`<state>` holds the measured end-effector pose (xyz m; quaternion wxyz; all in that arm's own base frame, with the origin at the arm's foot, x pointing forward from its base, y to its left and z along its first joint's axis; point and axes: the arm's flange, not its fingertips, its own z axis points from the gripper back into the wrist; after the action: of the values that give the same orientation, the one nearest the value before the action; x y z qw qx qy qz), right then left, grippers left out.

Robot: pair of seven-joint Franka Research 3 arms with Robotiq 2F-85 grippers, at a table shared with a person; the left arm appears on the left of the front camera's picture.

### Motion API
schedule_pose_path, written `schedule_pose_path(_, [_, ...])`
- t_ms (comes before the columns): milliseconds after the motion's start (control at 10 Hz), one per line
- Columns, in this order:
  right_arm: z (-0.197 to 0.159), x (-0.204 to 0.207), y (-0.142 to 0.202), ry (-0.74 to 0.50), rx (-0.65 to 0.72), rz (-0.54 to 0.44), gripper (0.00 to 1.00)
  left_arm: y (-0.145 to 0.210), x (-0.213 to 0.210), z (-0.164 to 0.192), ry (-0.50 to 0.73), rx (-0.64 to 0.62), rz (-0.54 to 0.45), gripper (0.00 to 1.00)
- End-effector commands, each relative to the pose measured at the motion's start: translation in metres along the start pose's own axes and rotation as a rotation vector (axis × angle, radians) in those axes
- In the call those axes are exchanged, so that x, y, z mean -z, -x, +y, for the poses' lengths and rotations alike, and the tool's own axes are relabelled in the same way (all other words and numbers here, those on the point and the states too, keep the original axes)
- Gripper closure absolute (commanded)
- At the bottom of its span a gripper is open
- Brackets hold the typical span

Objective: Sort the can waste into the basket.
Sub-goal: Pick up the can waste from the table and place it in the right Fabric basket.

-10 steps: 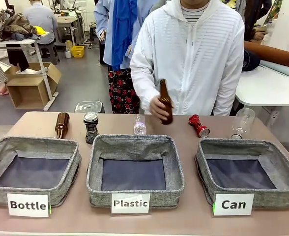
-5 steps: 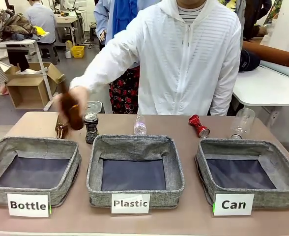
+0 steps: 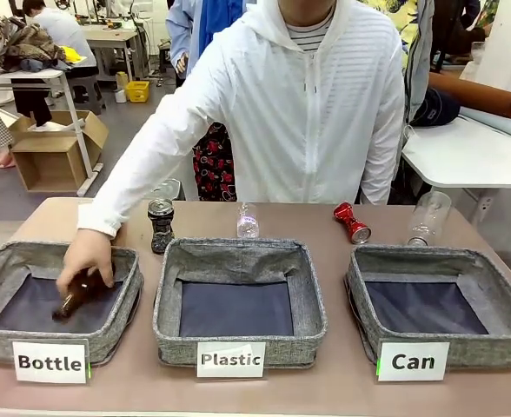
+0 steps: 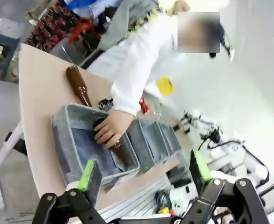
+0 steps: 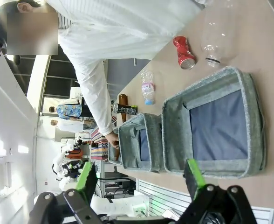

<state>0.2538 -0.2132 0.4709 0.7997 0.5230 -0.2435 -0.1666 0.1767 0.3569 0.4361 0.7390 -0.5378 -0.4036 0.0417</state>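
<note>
On the tabletop, the Bottle basket sits left of the Plastic basket, with a person's hand and a bottle inside. The Can basket sits right of it. Behind it are a small bottle, a standing can leftward and a lying can rightward.

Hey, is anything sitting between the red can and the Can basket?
Nothing visible does. The red can lies just behind the far-left rim of the Can basket, with bare table between them. The clear bottle lies off to one side, apart.
</note>
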Motion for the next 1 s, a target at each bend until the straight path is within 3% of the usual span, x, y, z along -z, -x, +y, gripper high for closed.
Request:
schedule_pose_path(0, [0.001,-0.001,-0.002,-0.023,-0.029,-0.011,0.0,0.005,0.018,0.031,0.071,-0.017,-0.058,0.0])
schedule_pose_path(200, [0.001,-0.001,-0.002,-0.023,-0.029,-0.011,0.0,0.007,0.029,0.029,0.072,-0.013,-0.062,0.0])
schedule_pose_path(400, [0.001,-0.001,-0.002,-0.023,-0.029,-0.011,0.0,-0.01,0.057,0.012,0.038,0.026,0.021,0.0])
schedule_pose_path(800, [0.001,-0.001,-0.002,-0.023,-0.029,-0.011,0.0,-0.055,0.233,-0.05,-0.237,0.249,0.381,0.0])
schedule_pose_path(900, [0.001,-0.001,-0.002,-0.023,-0.029,-0.011,0.0,-0.057,0.288,-0.056,-0.281,0.382,0.493,0.0])
